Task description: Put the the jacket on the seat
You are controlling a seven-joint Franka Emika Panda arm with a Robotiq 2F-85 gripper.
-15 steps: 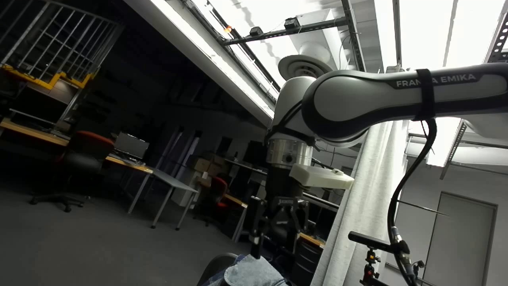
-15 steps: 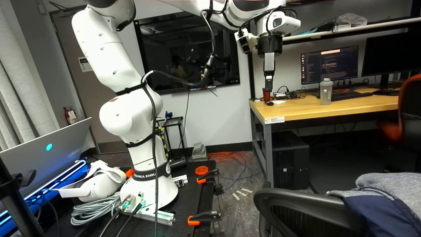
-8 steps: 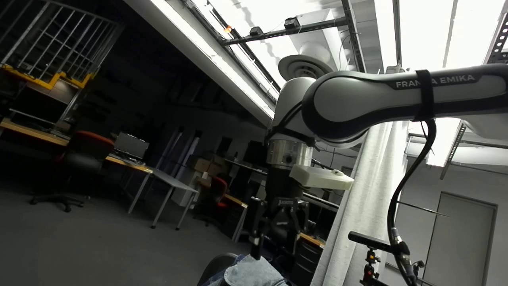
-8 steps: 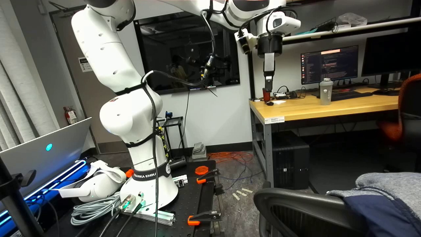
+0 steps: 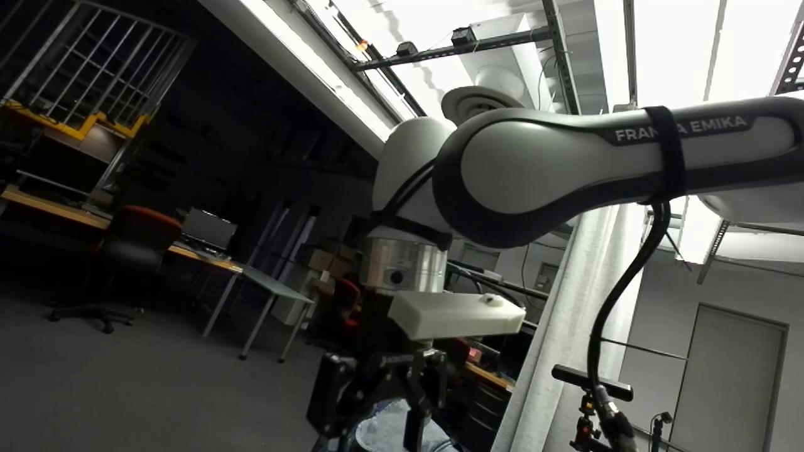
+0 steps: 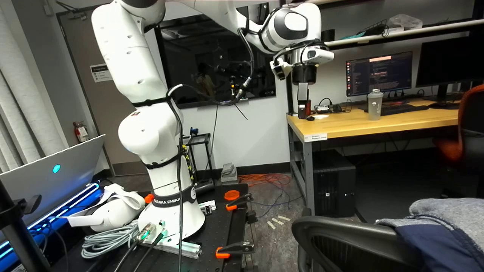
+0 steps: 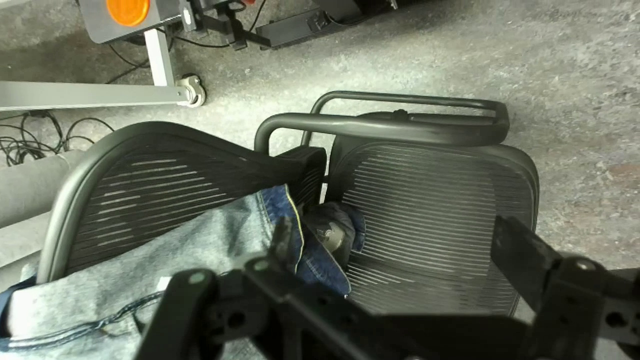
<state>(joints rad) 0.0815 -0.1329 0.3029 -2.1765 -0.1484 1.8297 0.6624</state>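
The jacket, pale blue-grey denim with dark blue edges, hangs over the chair's backrest in the wrist view [image 7: 215, 235]. It also shows in both exterior views [image 5: 399, 427] [image 6: 450, 223]. Its dark blue collar edge hangs beside the rear of the black mesh seat [image 7: 430, 195], whose middle is bare. My gripper [image 7: 392, 240] is open with nothing between its fingers. It points down above the chair; the left finger overlaps the jacket's edge in the wrist view and the right finger overlaps the seat's far side. Both exterior views show the gripper [image 5: 375, 433] [image 6: 302, 113] too.
The chair's armrest [image 7: 385, 127] runs along one side of the seat, and the backrest frame [image 7: 75, 195] rises at left. A metal table leg with a caster [image 7: 191, 91] stands nearby. A wooden desk [image 6: 378, 126] holds a shaker bottle [image 6: 374, 105] and monitors.
My gripper has moved down, and leftward in both exterior views, nearer the camera in one of them. It stays open. The jacket and chair have not moved.
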